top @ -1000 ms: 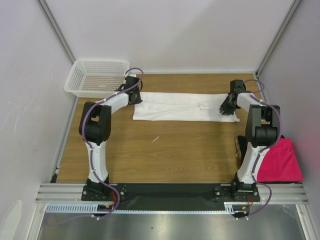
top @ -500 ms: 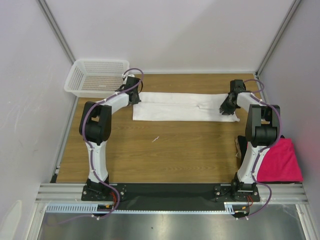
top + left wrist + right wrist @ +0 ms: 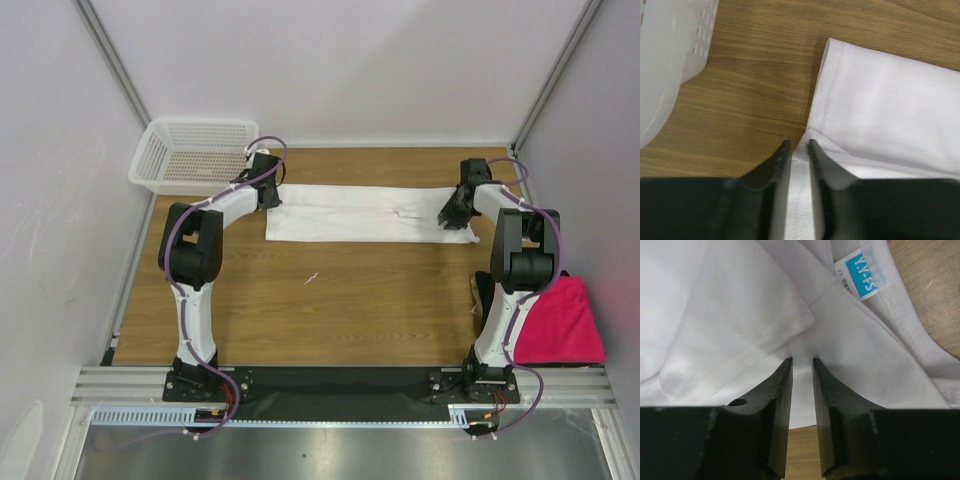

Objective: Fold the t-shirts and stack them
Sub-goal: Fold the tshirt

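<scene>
The white t-shirt lies folded into a long strip across the far part of the table. My left gripper is at its left end, jaws nearly closed with white cloth lying loose beneath them. My right gripper is at its right end, slightly open just over the cloth below the blue-white tag. The magenta-pink t-shirt lies folded at the near right, by the right arm's base. A dark cloth edge shows beside it; I cannot tell whether it is the black shirt.
A white mesh basket stands at the far left corner, just left of my left gripper, and it also shows in the left wrist view. Grey walls close in the table on three sides. Bare wood lies between the shirt and the arm bases.
</scene>
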Robot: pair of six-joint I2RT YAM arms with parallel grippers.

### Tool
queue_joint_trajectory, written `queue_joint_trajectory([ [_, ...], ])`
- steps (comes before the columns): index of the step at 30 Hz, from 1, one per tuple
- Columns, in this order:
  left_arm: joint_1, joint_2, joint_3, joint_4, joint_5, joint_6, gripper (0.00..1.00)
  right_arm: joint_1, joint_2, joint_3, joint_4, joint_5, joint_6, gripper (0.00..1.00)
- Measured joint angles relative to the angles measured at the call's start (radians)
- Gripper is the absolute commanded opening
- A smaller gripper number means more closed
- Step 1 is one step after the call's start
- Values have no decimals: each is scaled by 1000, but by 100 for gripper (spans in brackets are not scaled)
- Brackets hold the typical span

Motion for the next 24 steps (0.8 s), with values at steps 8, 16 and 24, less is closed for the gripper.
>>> queue_joint_trajectory([
  [8, -19, -65, 18, -27, -7, 48, 72, -3, 2, 28, 13, -46, 42, 52],
  [16, -108, -188, 42, -31, 0, 53, 84, -6, 2, 6, 143, -116, 196, 71],
  [24, -182, -191, 39, -40, 79, 40, 86, -6, 2, -35, 205, -122, 278, 70],
])
